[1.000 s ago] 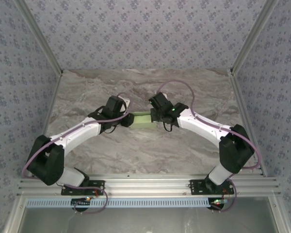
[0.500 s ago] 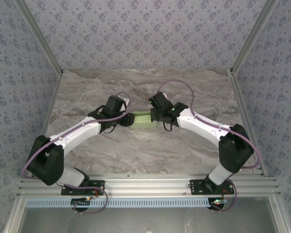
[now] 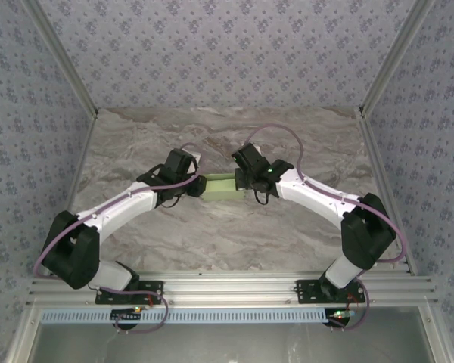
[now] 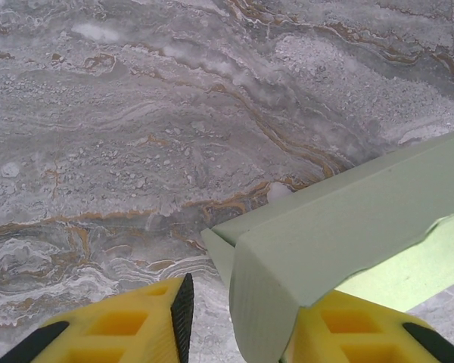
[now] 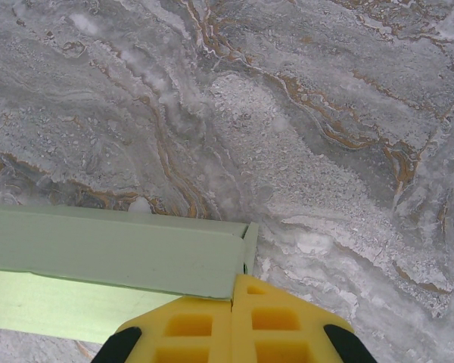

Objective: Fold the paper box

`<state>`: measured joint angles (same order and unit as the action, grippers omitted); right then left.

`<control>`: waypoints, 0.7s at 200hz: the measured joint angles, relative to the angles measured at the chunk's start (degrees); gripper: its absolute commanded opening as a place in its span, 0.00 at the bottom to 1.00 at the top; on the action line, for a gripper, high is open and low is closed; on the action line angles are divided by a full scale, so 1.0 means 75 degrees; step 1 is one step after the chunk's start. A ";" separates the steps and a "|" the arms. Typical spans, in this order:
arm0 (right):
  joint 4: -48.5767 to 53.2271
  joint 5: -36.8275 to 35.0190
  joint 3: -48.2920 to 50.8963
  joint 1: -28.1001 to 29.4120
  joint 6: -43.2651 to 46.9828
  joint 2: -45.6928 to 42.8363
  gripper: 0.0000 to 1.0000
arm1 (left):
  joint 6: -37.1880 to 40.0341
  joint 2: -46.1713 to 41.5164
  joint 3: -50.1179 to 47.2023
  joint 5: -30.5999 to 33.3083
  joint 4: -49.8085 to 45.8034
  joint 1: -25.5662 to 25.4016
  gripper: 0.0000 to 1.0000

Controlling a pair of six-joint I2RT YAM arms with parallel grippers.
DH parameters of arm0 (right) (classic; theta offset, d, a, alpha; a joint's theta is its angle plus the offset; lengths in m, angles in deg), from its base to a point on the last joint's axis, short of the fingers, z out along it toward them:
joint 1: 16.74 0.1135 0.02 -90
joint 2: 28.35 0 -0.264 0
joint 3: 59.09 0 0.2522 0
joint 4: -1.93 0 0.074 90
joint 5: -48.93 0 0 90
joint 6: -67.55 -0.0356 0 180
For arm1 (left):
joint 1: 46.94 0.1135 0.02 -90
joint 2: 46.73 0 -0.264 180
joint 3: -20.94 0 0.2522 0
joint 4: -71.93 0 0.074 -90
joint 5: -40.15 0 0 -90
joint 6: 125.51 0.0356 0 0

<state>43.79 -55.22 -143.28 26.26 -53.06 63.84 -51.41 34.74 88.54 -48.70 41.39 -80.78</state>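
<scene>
The paper box [image 3: 221, 186] is a pale green card strip held above the marble table [image 3: 212, 234] between my two grippers. In the left wrist view its folded end [image 4: 268, 302] stands between my left gripper's [image 4: 242, 306] yellow fingers [image 4: 121, 325]. It rests against the right-hand finger, and a gap remains on the left-hand side. In the right wrist view the box's long wall [image 5: 113, 249] ends at my right gripper [image 5: 233, 291]. That gripper's fingers are pressed together with the wall's corner in the seam. From above, the left gripper [image 3: 195, 187] and the right gripper [image 3: 246, 184] sit at the box's two ends.
The marble tabletop [image 5: 325, 151] stretches beyond the box. Patterned walls [image 3: 227, 53] enclose the back and sides. An aluminium rail [image 3: 227, 287] with both arm bases runs along the near edge.
My left gripper has shifted slightly at the box's left end, and a little more green card shows there. The right arm has not moved.
</scene>
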 measured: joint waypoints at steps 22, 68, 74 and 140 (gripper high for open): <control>0.0000 0.0000 0.0000 0.0000 0.0000 0.0003 0.04 | -0.0035 -0.0006 0.0015 0.0052 -0.0009 -0.0003 0.24; -0.0003 0.0003 -0.0009 0.0000 -0.0003 0.0023 0.04 | -0.0029 -0.0006 0.0125 0.0093 -0.0029 -0.0061 0.19; 0.0000 0.0000 -0.0015 0.0000 -0.0003 0.0029 0.04 | -0.0029 -0.0006 0.0131 0.0099 -0.0029 -0.0073 0.19; 0.0006 -0.0023 -0.0044 0.0017 -0.0015 0.0067 0.04 | -0.0143 0.0055 0.0216 0.0181 -0.0154 -0.0274 0.24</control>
<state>43.83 -55.39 -143.61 26.39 -53.17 64.34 -52.48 35.16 90.16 -47.35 40.23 -82.84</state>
